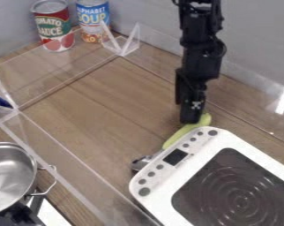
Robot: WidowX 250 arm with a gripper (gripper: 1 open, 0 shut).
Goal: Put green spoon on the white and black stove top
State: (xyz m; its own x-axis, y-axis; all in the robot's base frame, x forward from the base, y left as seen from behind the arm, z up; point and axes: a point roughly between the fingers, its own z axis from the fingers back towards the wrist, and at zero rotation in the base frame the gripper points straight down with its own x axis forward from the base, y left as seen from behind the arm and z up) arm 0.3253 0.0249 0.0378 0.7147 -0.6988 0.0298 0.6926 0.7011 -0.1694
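Note:
The green spoon (183, 137) lies flat on the wooden table, its yellow-green handle against the far left corner of the stove top and its silver bowl (145, 161) pointing toward the front left. The white and black stove top (222, 182) fills the lower right, with nothing on its ringed black surface. My gripper (191, 115) hangs straight down just above and behind the spoon's handle end. Its black fingers stand open, with nothing between them.
A steel pot (8, 180) sits at the lower left. Clear plastic walls (62, 75) fence the table's left and back. Two cans (50, 25) stand at the back left, outside the wall.

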